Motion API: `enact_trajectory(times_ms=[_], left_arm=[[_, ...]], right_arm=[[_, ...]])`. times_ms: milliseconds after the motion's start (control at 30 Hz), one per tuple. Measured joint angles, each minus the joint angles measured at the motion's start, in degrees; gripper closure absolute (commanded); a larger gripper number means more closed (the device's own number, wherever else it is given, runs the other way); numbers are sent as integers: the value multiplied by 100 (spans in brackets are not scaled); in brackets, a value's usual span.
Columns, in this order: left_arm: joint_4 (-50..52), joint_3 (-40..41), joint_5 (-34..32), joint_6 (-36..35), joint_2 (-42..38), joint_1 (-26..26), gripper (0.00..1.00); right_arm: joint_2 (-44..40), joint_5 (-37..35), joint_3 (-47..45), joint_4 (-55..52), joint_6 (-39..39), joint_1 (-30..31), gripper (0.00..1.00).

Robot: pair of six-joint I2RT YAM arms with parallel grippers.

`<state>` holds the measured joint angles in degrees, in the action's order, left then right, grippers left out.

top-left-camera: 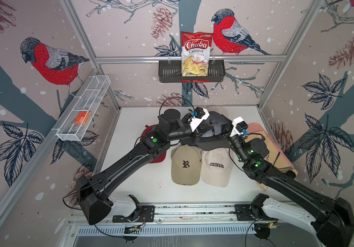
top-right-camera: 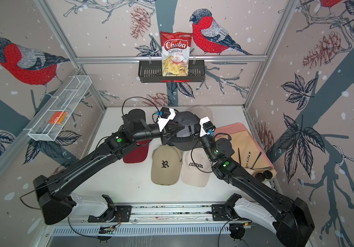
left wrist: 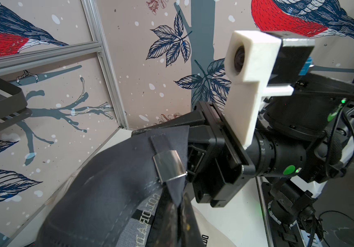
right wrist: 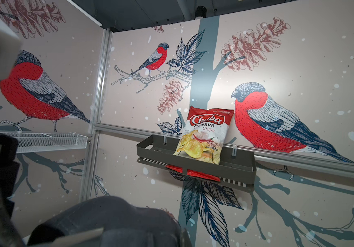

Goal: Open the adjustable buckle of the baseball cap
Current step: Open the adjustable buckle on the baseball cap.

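Observation:
A dark grey baseball cap hangs between my two grippers above the table, behind the tan and COLORADO caps. In the left wrist view its silver metal buckle sits on the strap, closed over it. The strap's free end runs from the buckle into my left gripper, which is shut on it. My right gripper faces it from the other side, shut on the cap's rear edge just beyond the buckle. In both top views the left gripper and the right gripper meet at the cap. The right wrist view shows only the cap's crown.
A tan cap with an R and a cream COLORADO cap lie side by side at the front. A red cap lies under the left arm. A pink tray with brushes is at the right. A wire basket and a shelf with a chips bag hang on the walls.

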<state>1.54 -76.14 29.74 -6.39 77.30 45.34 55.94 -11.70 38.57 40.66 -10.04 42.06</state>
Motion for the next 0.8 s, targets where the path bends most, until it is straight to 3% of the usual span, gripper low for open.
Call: enact_trajectory(times_ms=[67,200,400,633,800], left_arm=[[2,44,0,0,22,7,97],[11,48,-33,0,61,11,81],[85,17,-212,0,-57,11,65],[210,-509,-391,-2,-151,11,60],[385,-1335,-442,-4,494,11,60]], right_arm=[[-55,81,-92,66,114,-20,98],[-107,122,-190,199,216,-44,100],[-160,22,-238,337,245,-52,100],[-157,20,-258,341,92,28,100],[-131,2,-267,365,-101,179,100]])
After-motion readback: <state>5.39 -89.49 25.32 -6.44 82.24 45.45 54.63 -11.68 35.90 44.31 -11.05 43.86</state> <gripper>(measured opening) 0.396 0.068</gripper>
